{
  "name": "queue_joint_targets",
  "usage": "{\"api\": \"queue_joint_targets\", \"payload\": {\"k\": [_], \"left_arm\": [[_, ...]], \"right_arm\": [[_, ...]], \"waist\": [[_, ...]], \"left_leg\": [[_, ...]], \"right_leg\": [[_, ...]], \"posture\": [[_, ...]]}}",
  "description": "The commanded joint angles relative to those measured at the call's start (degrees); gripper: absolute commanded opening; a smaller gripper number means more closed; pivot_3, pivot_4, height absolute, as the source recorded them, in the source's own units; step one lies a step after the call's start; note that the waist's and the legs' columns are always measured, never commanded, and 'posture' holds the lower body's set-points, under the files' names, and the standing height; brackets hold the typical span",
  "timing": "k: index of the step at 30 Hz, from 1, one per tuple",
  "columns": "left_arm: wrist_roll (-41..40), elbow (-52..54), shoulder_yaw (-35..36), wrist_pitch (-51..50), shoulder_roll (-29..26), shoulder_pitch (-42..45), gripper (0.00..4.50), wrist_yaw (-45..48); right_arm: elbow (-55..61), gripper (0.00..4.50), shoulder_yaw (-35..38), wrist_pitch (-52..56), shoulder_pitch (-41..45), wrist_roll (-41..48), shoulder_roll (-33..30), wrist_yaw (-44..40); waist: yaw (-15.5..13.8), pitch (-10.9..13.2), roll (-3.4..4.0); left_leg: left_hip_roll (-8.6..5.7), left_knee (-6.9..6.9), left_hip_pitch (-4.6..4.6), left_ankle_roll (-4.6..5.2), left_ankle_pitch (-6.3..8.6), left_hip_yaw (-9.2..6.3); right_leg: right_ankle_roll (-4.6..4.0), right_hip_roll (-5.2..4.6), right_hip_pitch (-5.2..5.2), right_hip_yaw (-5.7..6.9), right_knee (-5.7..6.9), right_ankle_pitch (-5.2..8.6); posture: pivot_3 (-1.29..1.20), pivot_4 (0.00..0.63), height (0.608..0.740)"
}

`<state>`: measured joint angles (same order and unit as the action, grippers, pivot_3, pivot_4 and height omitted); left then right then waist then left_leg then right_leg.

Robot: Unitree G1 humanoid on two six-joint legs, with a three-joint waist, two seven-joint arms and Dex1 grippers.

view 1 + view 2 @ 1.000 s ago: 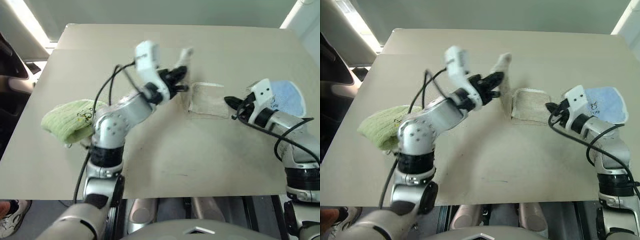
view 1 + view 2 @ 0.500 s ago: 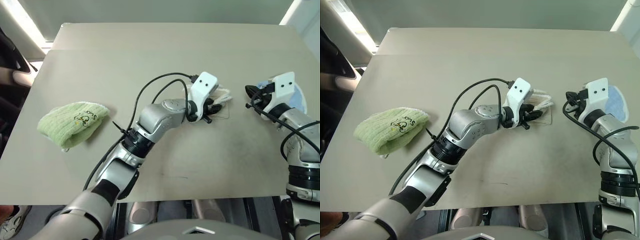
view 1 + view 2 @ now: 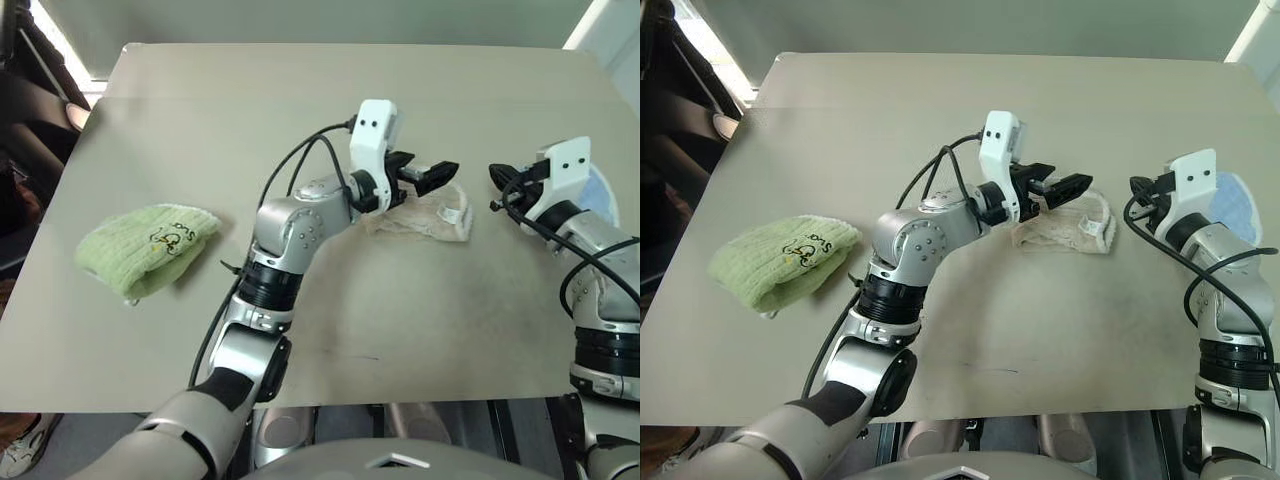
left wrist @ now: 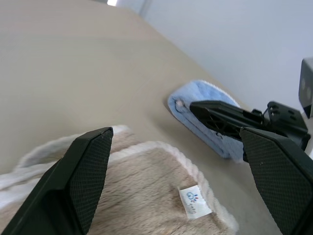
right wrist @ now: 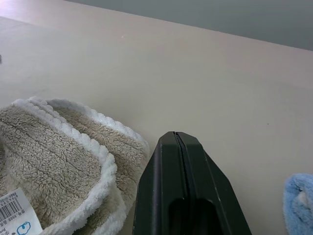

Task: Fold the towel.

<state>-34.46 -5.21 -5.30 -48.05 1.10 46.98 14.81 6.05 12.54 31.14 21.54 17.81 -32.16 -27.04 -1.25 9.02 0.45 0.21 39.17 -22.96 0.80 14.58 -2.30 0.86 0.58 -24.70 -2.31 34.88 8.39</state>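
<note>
The beige towel (image 3: 425, 218) lies folded over in a loose bundle in the middle of the table, its white corded edge and a small white tag (image 4: 194, 207) showing. My left gripper (image 3: 432, 177) hovers just above the towel's far edge, open, with nothing between its fingers (image 4: 88, 166). My right gripper (image 3: 500, 185) hangs a little to the towel's right, shut and empty; the right wrist view shows its closed fingertips (image 5: 176, 136) short of the towel's rim (image 5: 105, 161).
A light blue towel (image 3: 1238, 205) lies behind my right gripper near the table's right edge. A rolled light green towel (image 3: 150, 245) rests at the left. The tan table (image 3: 400, 320) has bare room in front of and behind the beige towel.
My left gripper carried the towel's raised corner rightward over the rest, then opened and let it go. The towel now lies doubled over. My right gripper stayed shut.
</note>
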Motion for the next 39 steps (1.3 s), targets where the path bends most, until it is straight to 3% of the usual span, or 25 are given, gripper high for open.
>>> {"api": "queue_joint_targets", "payload": {"k": [1,4,8,11,14,15,27,30,39], "left_arm": [[-0.07,3.45,1.65,0.31,-0.47,-0.08,4.47,1.01],[3.58,4.90,2.18,5.59,-6.29,-2.38,3.88,4.09],[4.40,4.87,1.88,6.84,-6.93,-2.85,2.49,5.11],[7.98,4.36,-2.10,9.45,-10.47,-6.46,1.31,10.23],[9.56,3.34,-4.12,10.11,-10.22,-7.56,0.17,11.60],[9.96,3.10,-4.61,10.11,-9.97,-7.74,0.03,12.07],[25.40,-10.26,-16.14,15.03,-10.43,-9.05,0.03,13.39],[24.62,-9.15,-13.44,16.21,-9.54,-9.70,0.03,13.65],[8.52,5.81,5.24,14.54,-7.00,-10.51,0.03,14.39]], "right_arm": [[0.88,0.00,0.33,-0.89,1.63,0.42,-0.40,-0.51],[2.19,0.00,-0.67,0.53,3.58,2.30,0.05,-2.10],[2.33,0.00,-0.68,0.92,3.82,2.54,0.08,-2.40],[4.15,0.00,-4.69,3.37,2.60,4.77,3.55,-3.93],[3.47,0.00,-5.73,3.90,1.88,5.30,5.47,-4.15],[3.17,0.00,-6.03,4.11,1.76,5.35,5.82,-4.14],[-7.53,0.00,-13.05,6.20,0.01,-1.74,8.04,-1.33],[-6.10,0.00,-12.48,4.90,-0.57,-2.29,7.77,-1.33],[5.34,0.00,-6.91,2.83,-0.59,1.46,3.93,-4.41]], "waist": [[-0.19,0.00,0.00],[0.21,-0.03,0.06],[0.22,-0.03,0.06],[0.06,-0.07,0.08],[-0.03,-0.06,0.09],[-0.14,-0.06,0.09],[-0.13,-0.22,0.11],[-0.13,-0.24,0.13],[0.02,-0.21,0.16]], "left_leg": [[0.00,0.01,0.00,0.01,0.00,0.00],[-0.02,0.03,0.01,0.05,0.03,0.02],[0.02,-0.01,0.04,0.10,0.03,0.02],[0.01,0.02,0.03,0.19,0.00,0.02],[-0.03,0.06,0.03,0.27,0.07,0.04],[-0.04,0.08,-0.01,0.27,0.06,0.03],[-0.08,0.39,0.08,0.65,0.30,0.03],[-0.14,0.42,0.21,0.73,0.41,0.03],[-0.20,0.62,-0.10,0.74,0.37,0.17]], "right_leg": [[0.00,-0.01,0.00,0.00,0.01,0.00],[0.00,0.00,-0.02,-0.08,0.03,-0.03],[-0.10,0.09,-0.09,-0.13,0.09,-0.10],[-0.06,0.06,-0.04,-0.16,0.06,-0.14],[-0.03,0.07,-0.06,-0.23,0.06,-0.15],[-0.01,0.06,-0.09,-0.23,0.07,-0.16],[0.06,0.05,0.06,-0.43,0.06,-0.45],[-0.28,0.04,0.23,-0.52,0.04,-0.31],[-0.02,0.08,-0.05,-0.75,0.04,-0.41]], "posture": [[0.00,0.150,0.735],[0.00,0.150,0.735],[0.00,0.150,0.735],[0.00,0.150,0.735],[0.00,0.150,0.735],[0.00,0.150,0.735],[0.00,0.150,0.735],[0.00,0.150,0.735],[0.00,0.150,0.735]]}}
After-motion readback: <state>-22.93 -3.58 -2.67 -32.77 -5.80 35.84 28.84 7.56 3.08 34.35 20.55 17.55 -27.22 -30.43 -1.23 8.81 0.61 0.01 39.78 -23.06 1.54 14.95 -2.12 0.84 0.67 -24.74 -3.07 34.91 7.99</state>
